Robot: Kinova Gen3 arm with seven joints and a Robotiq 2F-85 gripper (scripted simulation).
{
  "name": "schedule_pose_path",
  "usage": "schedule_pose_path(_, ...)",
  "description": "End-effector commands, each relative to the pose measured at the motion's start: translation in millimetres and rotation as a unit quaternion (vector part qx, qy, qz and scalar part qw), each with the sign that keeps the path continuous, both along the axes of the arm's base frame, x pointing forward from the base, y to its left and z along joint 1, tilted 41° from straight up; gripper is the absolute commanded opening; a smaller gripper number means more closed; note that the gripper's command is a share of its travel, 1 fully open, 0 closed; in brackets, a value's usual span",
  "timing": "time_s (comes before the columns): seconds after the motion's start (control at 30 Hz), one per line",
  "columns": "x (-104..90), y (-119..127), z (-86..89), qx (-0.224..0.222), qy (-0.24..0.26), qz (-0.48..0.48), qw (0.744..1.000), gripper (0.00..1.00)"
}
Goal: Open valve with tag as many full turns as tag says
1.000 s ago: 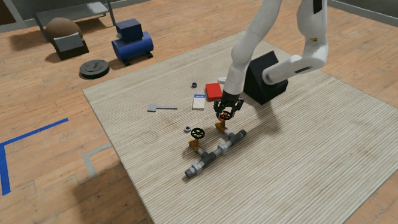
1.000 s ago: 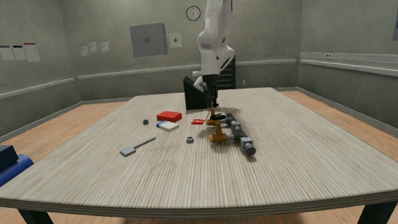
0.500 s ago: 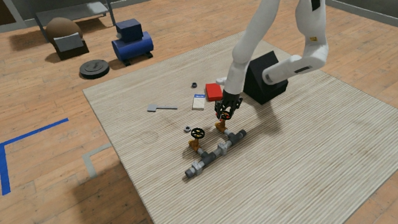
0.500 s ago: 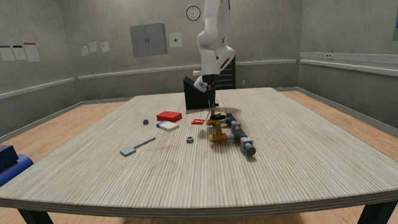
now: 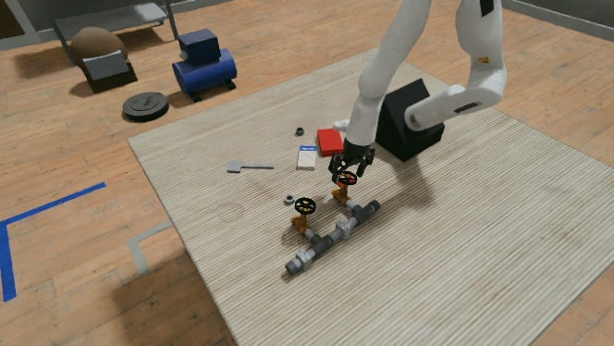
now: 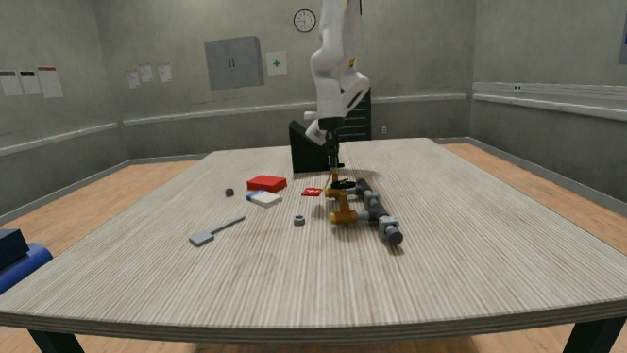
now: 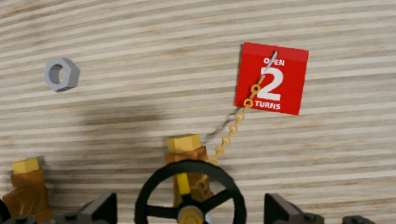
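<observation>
A grey pipe (image 5: pixel 333 233) lies on the table with two brass valves, each with a black handwheel. The far valve's handwheel (image 5: pixel 347 178) has a gold chain (image 7: pixel 235 125) running to a red tag (image 7: pixel 271 78) that reads "OPEN 2 TURNS"; the tag also shows in the exterior view (image 6: pixel 312 192). The near valve (image 5: pixel 305 206) has no tag. My gripper (image 5: pixel 349 167) points down just over the tagged handwheel (image 7: pixel 190 195). It is open, with a finger on either side of the wheel rim (image 7: pixel 190 212) and a gap to it.
A grey nut (image 5: pixel 287 200) lies left of the valves. A red box (image 5: pixel 329 142), a white box (image 5: pixel 307 157), a grey scraper (image 5: pixel 250 166) and a small black ring (image 5: pixel 300 131) lie further back. A black wedge block (image 5: pixel 409 122) stands behind the arm.
</observation>
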State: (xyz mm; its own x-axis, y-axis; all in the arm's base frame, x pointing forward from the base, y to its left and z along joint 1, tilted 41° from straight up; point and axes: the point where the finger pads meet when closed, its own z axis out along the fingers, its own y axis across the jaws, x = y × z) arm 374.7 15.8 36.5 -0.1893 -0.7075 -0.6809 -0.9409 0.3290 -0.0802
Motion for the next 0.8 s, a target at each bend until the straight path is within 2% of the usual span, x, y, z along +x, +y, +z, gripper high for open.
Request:
schedule_pose_path(0.0,0.4,-0.6,0.2,0.0,0.0,-0.001,1.0,1.0)
schedule_pose_path(0.77,0.4,-0.6,0.2,0.001,0.002,-0.004,1.0,1.0)
